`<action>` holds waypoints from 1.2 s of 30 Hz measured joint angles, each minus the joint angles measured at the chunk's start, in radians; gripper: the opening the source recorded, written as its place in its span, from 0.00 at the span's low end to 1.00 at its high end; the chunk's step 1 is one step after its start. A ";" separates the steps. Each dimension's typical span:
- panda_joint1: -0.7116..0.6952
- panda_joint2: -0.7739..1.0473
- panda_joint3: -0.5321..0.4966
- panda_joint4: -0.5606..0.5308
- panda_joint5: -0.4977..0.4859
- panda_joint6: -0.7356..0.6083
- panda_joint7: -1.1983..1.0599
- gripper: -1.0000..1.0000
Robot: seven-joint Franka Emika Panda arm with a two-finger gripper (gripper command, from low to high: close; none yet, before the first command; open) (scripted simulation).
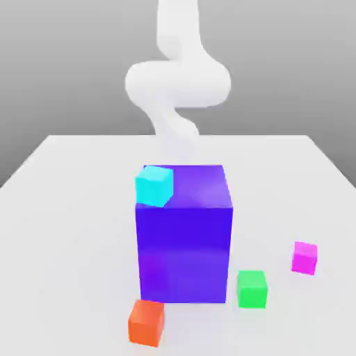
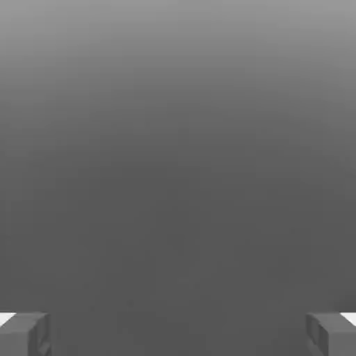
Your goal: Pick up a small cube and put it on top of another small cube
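Now the gripper (image 2: 178, 341) is waiting wide open and empty; the pink cube (image 1: 304, 258) is sitting near the green cube (image 1: 252, 289), toward the exterior view's right; it is looking light and hard, probably wanting a grip on two flat sides.

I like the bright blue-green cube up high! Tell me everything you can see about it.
The cyan cube is small and one plain bright color, with flat, smooth-looking faces and no marks I can see. It looks solid, but I can't tell what it's made of. It sits upright, turned a little, on top of the big blue-purple block, near that block's edge on the exterior view's left. Only the big block seems to touch it.
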 joint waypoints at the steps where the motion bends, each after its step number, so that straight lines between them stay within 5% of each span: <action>1: 0.030 0.041 0.006 -0.021 0.010 0.025 -0.029 0.50; 16: 0.368 0.588 0.178 -0.309 0.053 0.362 -0.353 0.50; 21: 0.470 0.773 0.223 -0.399 -0.066 0.475 -0.360 0.50; 27: 0.572 0.992 0.097 -0.373 -0.222 0.642 -0.259 0.50; 28: 0.590 1.021 0.077 -0.367 -0.233 0.666 -0.250 0.00; 36: 0.582 1.002 0.087 -0.371 -0.230 0.650 -0.252 0.00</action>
